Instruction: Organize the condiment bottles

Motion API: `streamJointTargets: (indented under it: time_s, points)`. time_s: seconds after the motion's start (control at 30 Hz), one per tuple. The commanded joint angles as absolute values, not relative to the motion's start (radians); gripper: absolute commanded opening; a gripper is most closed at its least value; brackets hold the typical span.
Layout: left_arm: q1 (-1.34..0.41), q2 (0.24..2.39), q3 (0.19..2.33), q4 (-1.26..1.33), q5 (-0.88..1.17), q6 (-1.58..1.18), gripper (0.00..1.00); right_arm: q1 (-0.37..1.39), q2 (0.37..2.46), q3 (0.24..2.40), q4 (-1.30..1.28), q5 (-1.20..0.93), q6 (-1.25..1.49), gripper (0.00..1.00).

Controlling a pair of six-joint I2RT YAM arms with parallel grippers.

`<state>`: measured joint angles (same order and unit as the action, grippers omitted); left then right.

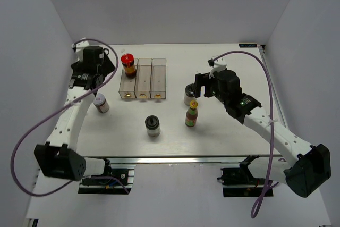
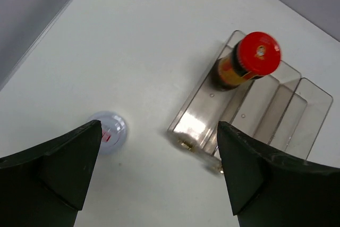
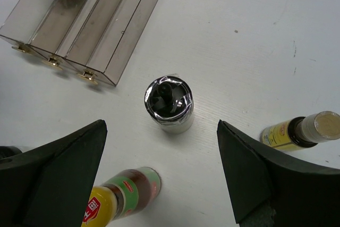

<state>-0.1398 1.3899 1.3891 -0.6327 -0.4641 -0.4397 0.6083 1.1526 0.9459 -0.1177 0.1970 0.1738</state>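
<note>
A red-capped dark-sauce bottle (image 1: 127, 64) (image 2: 249, 59) stands in the left slot of the clear rack (image 1: 151, 78) (image 2: 265, 115). My left gripper (image 1: 90, 81) (image 2: 159, 174) hangs open and empty left of the rack, above a pale-capped jar (image 1: 101, 103) (image 2: 108, 130). My right gripper (image 1: 202, 90) (image 3: 162, 174) is open over a black-capped jar (image 1: 188, 96) (image 3: 169, 104), holding nothing. A yellow-capped bottle (image 1: 192, 114) (image 3: 119, 198) stands just nearer. A slim tan-capped bottle (image 3: 303, 130) stands at the right of the right wrist view. Another black-capped jar (image 1: 153, 126) stands mid-table.
The rack's middle and right slots hold nothing. Grey walls close in the table on the left, back and right. The table's near edge (image 1: 175, 158) runs just above the arm bases.
</note>
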Motion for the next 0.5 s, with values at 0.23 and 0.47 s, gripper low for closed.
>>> streamJointTargets:
  time_s: [0.23,0.47]
  points:
    - [-0.132,1.207,1.109,-0.91,-0.65,-0.871,0.98,0.601,1.235,1.002,-0.017,0.141,0.147,0.89]
    - [-0.106,1.36,1.08,-0.822,-0.612,-0.833,0.98,0.598,1.267,1.02,-0.032,0.094,0.163,0.89]
